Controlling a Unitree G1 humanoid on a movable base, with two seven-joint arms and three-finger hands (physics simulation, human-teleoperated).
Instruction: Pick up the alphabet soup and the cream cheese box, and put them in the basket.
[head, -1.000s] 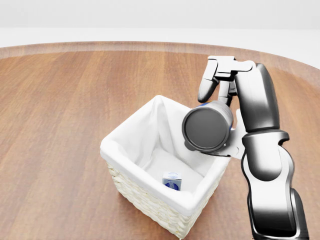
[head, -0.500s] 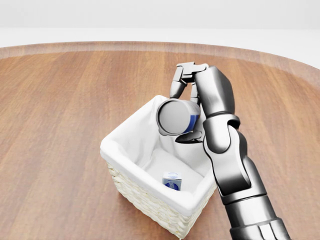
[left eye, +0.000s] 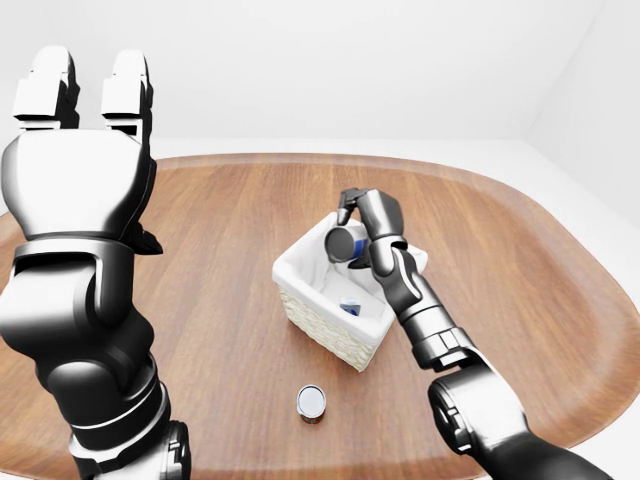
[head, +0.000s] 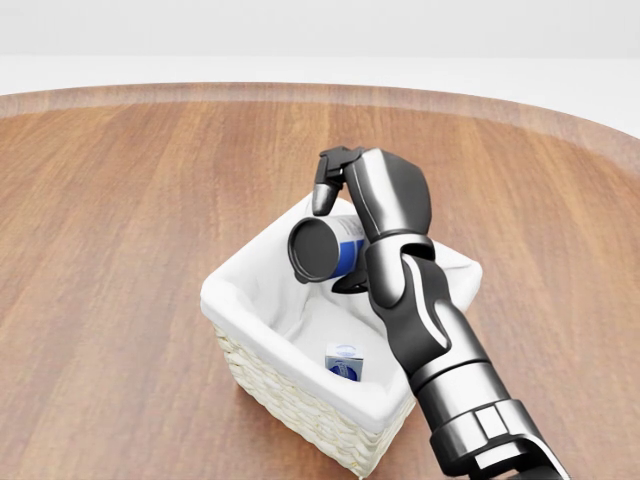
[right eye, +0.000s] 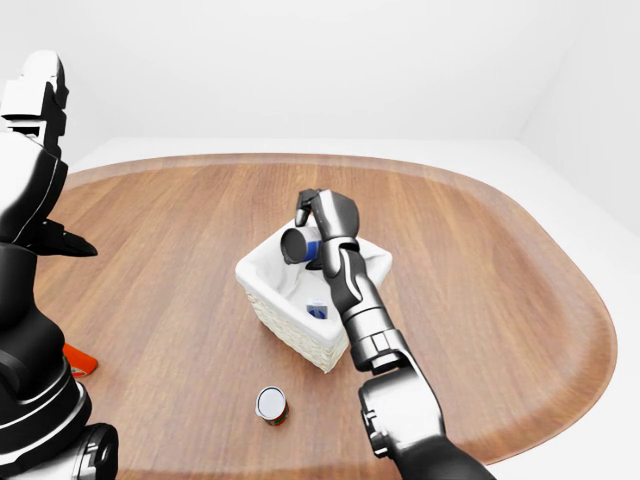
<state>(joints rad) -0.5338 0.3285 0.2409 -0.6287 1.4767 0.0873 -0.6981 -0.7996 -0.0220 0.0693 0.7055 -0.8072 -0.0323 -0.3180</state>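
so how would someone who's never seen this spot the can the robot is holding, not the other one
Find the white-lined wicker basket in the middle of the wooden table. Just above its opening, the right robot hand grips a blue-labelled can lying on its side, dark end showing. The other can stands upright, alone on the bare wood below the basket.

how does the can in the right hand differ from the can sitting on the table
The held can lies tilted on its side over the basket, gripped by the right hand; the loose can stands upright on the table. The held one's end looks dark, the loose one's top pale. Both are small round cans.
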